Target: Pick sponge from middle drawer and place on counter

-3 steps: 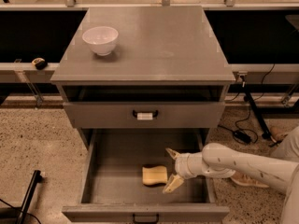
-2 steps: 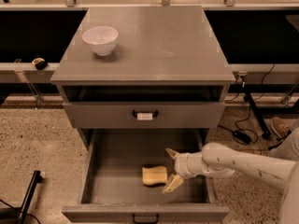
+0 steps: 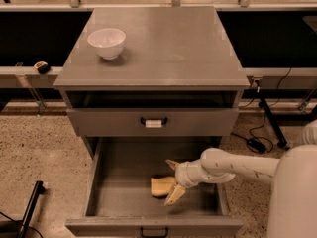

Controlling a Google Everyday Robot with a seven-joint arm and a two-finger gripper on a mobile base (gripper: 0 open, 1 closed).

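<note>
Pictured in the camera view: the gripper (image 3: pixel 174 180), reaching from the right into the pulled-out middle drawer (image 3: pixel 119 182), jaws spread apart and clasping nothing. At the jaws' open mouth, flat on the drawer floor and partly between the cream fingers (image 3: pixel 176 194): the sponge (image 3: pixel 161 186). Straight above the jaws, a partly open drawer's front (image 3: pixel 99 122) with a white-tagged handle. Well beyond the jaws, up on the counter (image 3: pixel 168 48), a white bowl (image 3: pixel 106 42) toward the left.
</note>
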